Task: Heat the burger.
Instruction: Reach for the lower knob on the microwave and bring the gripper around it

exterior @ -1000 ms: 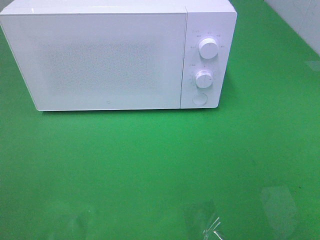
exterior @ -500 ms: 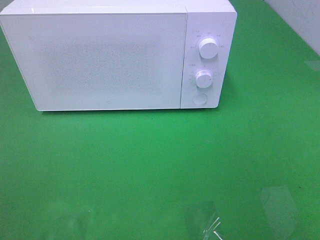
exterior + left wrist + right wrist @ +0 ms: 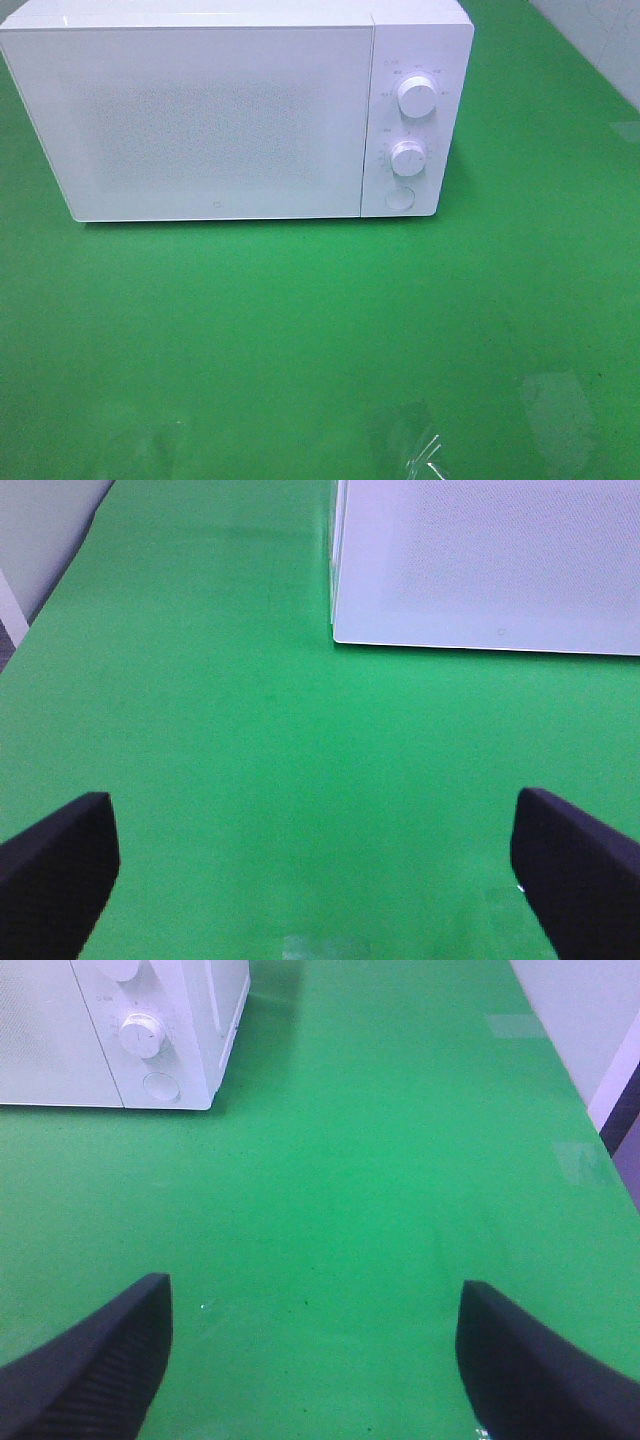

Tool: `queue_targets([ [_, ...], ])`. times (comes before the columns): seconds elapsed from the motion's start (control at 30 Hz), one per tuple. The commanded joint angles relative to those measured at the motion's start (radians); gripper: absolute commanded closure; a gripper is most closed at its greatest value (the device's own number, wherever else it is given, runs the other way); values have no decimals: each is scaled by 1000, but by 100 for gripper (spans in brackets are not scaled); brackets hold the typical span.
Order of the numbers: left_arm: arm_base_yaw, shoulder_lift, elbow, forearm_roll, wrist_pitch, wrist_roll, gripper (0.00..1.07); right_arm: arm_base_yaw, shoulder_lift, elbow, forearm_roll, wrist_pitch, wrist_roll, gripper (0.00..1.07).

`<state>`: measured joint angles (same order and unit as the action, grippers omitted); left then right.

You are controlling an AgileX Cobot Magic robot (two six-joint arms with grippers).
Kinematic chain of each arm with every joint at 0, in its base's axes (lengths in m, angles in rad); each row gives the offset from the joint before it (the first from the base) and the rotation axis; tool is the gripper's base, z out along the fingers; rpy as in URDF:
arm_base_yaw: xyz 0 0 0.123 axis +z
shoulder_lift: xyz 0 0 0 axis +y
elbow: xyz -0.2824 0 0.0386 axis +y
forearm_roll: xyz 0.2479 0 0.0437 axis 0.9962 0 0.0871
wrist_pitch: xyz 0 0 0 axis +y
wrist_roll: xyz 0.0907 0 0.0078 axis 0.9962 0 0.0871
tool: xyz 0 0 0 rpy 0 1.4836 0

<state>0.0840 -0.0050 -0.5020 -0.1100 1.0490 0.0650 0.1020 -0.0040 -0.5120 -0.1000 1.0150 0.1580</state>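
Exterior high view showed one white microwave (image 3: 220,120), door shut, with two knobs (image 3: 416,97) and one button (image 3: 400,198), on the green desk (image 3: 300,330). In front of the microwave, the left claw (image 3: 310,815) and right claw (image 3: 312,1295) hung spread, gripping nothing. I couldn't tell where the burger was.

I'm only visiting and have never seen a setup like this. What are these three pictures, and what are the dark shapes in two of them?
This is a robot with two arms. One picture comes from a camera mounted high, looking down at a white microwave with its door shut, standing on a green table. The other two come from a camera on each arm's wrist. The dark shapes are the fingers of each arm's grasping part: the left end effector and the right end effector. Both are open and hold nothing. No burger shows in any view.
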Motion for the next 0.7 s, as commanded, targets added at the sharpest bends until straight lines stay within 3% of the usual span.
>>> queue_targets([
  [0.03,2,-24,3,-4,-8,1,7,-7,-2,-16,-1,-33,-12,32],
  [0.37,2,-24,3,-4,-8,1,7,-4,141,-23,-1,-269,-11,32],
  [0.7,2,-24,3,-4,-8,1,7,-4,324,55,1,-533,-4,32],
])
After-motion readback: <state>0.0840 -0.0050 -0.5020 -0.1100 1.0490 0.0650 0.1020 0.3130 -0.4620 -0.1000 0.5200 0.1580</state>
